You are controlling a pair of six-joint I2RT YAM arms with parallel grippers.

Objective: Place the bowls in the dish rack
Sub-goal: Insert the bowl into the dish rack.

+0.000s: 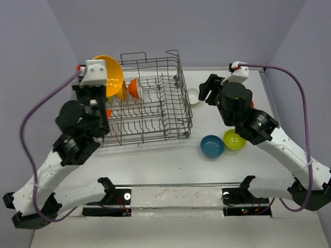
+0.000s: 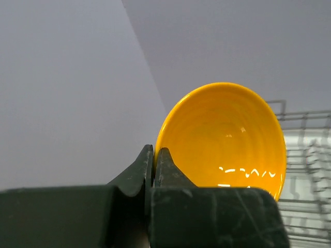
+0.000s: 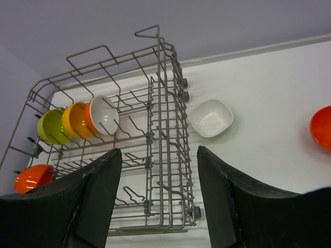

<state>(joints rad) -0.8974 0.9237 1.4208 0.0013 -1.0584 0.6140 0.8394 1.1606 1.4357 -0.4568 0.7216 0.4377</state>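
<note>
My left gripper is shut on the rim of an orange-yellow bowl and holds it on edge, above the back left corner of the dish rack. Standing in the rack are a lime green bowl, an orange-yellow one, a bowl that is red-orange outside and white inside, and a red-orange one. My right gripper hangs open and empty just past the rack's right side, near a white bowl on the table. A teal bowl and a lime green bowl sit in front.
Another red-orange bowl lies on the table to the right, mostly under my right arm. Grey walls close in behind and beside the rack. Purple cables loop off both wrists.
</note>
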